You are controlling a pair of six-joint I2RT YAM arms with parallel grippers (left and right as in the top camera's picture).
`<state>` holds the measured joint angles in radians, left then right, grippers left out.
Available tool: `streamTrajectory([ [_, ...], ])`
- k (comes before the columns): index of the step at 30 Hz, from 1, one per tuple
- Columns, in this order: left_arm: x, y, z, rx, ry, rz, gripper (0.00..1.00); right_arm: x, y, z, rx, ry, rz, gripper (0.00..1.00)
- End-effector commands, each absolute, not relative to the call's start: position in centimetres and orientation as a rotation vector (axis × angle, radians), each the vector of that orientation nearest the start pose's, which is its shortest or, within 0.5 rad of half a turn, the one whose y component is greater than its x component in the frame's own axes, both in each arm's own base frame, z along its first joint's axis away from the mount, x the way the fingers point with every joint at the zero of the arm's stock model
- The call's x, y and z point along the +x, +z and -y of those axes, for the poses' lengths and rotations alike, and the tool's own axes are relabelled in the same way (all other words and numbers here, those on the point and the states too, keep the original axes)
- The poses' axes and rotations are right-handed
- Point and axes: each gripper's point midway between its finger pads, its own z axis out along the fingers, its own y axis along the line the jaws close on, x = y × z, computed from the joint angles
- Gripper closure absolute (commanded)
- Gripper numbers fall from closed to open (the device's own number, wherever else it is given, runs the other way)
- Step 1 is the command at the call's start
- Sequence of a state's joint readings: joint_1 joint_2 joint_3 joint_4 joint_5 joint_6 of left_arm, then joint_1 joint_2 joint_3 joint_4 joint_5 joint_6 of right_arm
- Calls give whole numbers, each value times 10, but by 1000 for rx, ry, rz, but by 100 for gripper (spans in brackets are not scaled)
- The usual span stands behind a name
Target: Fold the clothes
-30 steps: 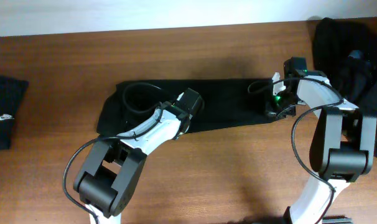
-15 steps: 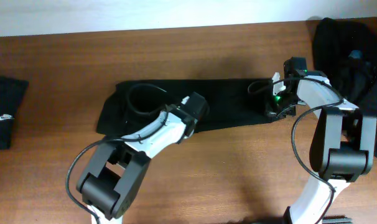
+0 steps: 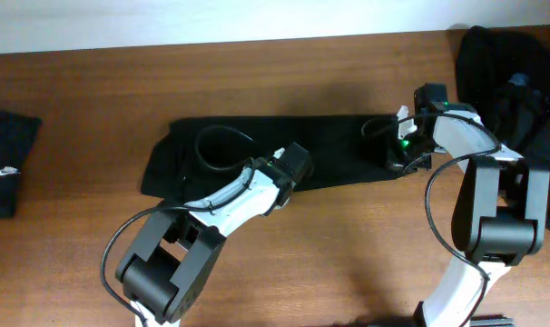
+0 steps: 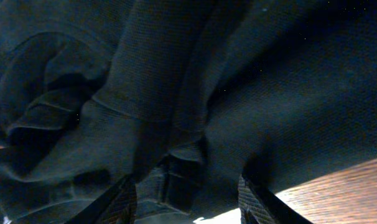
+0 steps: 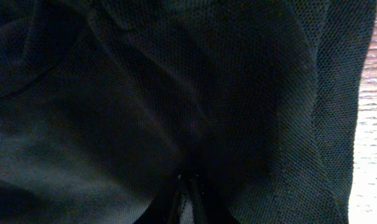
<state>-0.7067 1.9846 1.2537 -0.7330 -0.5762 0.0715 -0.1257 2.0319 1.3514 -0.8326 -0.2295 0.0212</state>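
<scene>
Black garment (image 3: pixel 257 145) lies as a long strip in the middle of the table (image 3: pixel 93 91). It looks soft, light and limp, so it will likely sag and bunch; best to grab edges or corners, not mid-cloth. Right gripper (image 5: pixel 187 190) is pinched closed on its right end. Left gripper (image 4: pixel 185 183) is at its near edge, fingers apart with a fold between; can't tell if it's clamped. Folded garment (image 3: pixel 3 173) at left edge, dark pile (image 3: pixel 520 82) at far right.

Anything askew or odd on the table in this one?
Mildly: the black garment mid-table lies as an uneven strip, wider and rumpled at its left end. Otherwise nothing stands out.
</scene>
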Motion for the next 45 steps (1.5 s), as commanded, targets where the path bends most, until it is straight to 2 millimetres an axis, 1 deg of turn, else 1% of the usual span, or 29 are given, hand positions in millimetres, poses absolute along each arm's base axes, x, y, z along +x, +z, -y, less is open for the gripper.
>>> streamTrajectory([
  [1,350,33,163,987,799,-2530,48,363,-23,11,221,317,-3126,87],
  [3,352,34,162,977,812,-2519,53,363,-23,11,221,317,-3126,87],
  [6,355,34,162,962,806,-2516,53,362,-23,11,222,317,-3128,87],
  [13,362,31,143,902,808,-2565,53,362,-23,11,223,318,-3130,87],
  [16,359,27,145,908,750,-2600,53,362,-23,11,222,318,-3130,86],
  [21,359,26,145,910,748,-2600,53,362,-23,11,223,318,-3130,86],
  [26,355,22,150,926,692,-2627,53,362,-23,11,222,318,-3130,86],
  [31,351,21,147,940,705,-2641,53,362,-23,11,223,318,-3130,86],
  [33,350,20,149,943,686,-2647,51,362,-23,11,223,318,-3130,86],
  [34,349,18,152,946,663,-2654,48,362,-23,11,223,318,-3130,86],
  [36,347,16,156,952,622,-2667,48,362,-23,11,223,318,-3130,86],
  [40,347,16,157,952,612,-2667,44,361,-23,11,223,318,-3133,86],
  [45,346,15,159,959,595,-2673,42,361,-23,11,223,318,-3132,86],
])
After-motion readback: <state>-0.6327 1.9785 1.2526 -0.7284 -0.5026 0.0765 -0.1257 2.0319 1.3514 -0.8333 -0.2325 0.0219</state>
